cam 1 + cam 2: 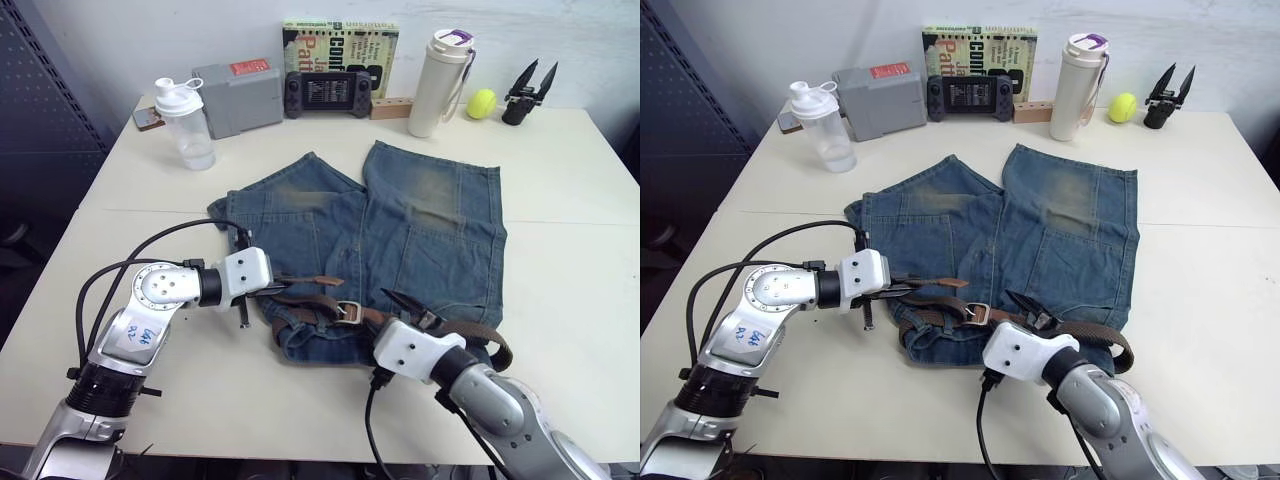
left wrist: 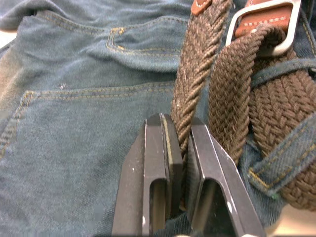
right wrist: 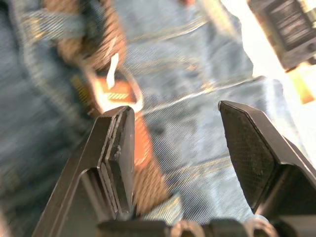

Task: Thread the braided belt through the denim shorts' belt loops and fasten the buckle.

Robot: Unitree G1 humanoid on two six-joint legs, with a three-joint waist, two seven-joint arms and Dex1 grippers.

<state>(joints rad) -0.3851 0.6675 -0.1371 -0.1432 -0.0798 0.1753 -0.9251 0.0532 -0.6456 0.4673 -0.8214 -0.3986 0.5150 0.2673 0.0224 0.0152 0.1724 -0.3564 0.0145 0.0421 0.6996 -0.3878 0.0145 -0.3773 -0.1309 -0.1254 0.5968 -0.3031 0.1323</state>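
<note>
The denim shorts (image 1: 430, 230) lie flat on the table, waistband toward me. The braided belt (image 1: 480, 335) runs along the waistband under a belt loop (image 2: 281, 168), and its silver buckle (image 1: 347, 311) rests at the middle of the waist. My left gripper (image 1: 285, 285) is shut on the belt's free strand (image 2: 197, 74), just behind its leather tip (image 1: 325, 281). Just right of the buckle (image 3: 116, 94), my right gripper (image 1: 410, 308) hovers over the waistband. Its fingers stand wide apart and hold nothing.
Along the table's far edge stand a shaker bottle (image 1: 186, 125), grey box (image 1: 238, 97), game console (image 1: 328, 94), book (image 1: 340, 50), white thermos (image 1: 440, 85), tennis ball (image 1: 481, 103) and a black spare gripper (image 1: 527, 92). Bare table (image 1: 570, 260) flanks the shorts.
</note>
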